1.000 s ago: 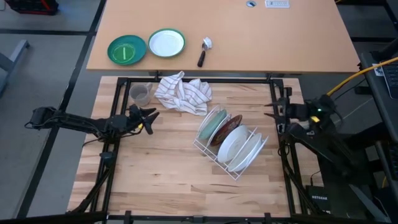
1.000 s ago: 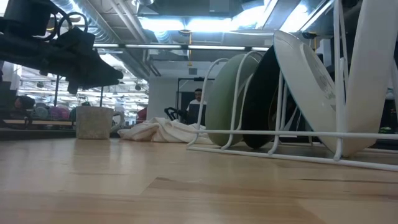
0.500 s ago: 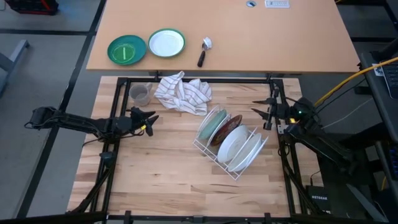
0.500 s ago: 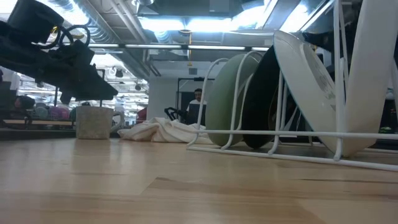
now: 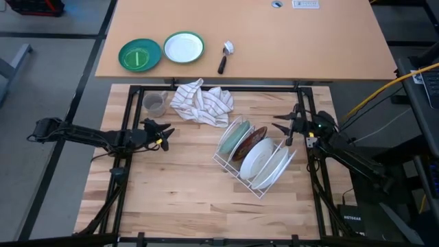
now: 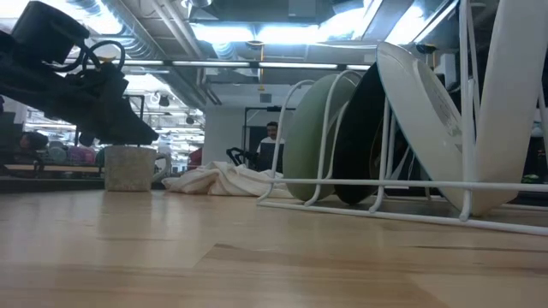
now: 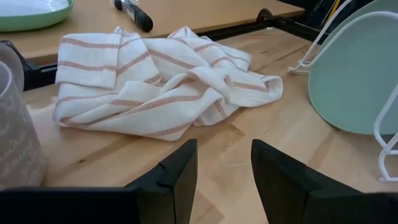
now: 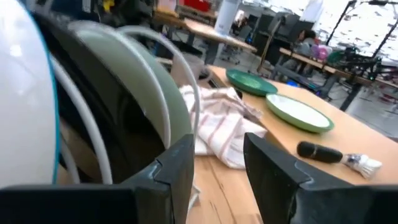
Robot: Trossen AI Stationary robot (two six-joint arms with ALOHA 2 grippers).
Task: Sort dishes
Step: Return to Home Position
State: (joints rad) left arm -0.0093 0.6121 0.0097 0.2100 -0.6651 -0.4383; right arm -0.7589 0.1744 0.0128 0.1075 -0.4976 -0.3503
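A white wire rack (image 5: 252, 165) stands on the wooden table, right of centre. Several plates stand on edge in it: a light blue one (image 5: 234, 135) at the far-left end, a dark red one (image 5: 251, 143) beside it, and white ones (image 5: 264, 162) toward the near right. The light blue plate also shows in the left wrist view (image 7: 354, 74) and the right wrist view (image 8: 140, 81). My left gripper (image 5: 169, 130) is open and empty, low over the table, left of the rack. My right gripper (image 5: 278, 123) is open and empty, just right of the rack's far end.
A striped cloth (image 5: 202, 101) lies crumpled beyond the rack, with a grey mug (image 5: 155, 104) to its left. On the far table are a bright green plate (image 5: 140, 55), a green-rimmed white plate (image 5: 184, 47) and a brush (image 5: 224, 56). Bare wood lies near the front edge.
My right gripper has moved toward the table's left, from the right edge up to the rack, staying open. My left gripper has dipped a little lower toward the table. The plates and rack have not moved.
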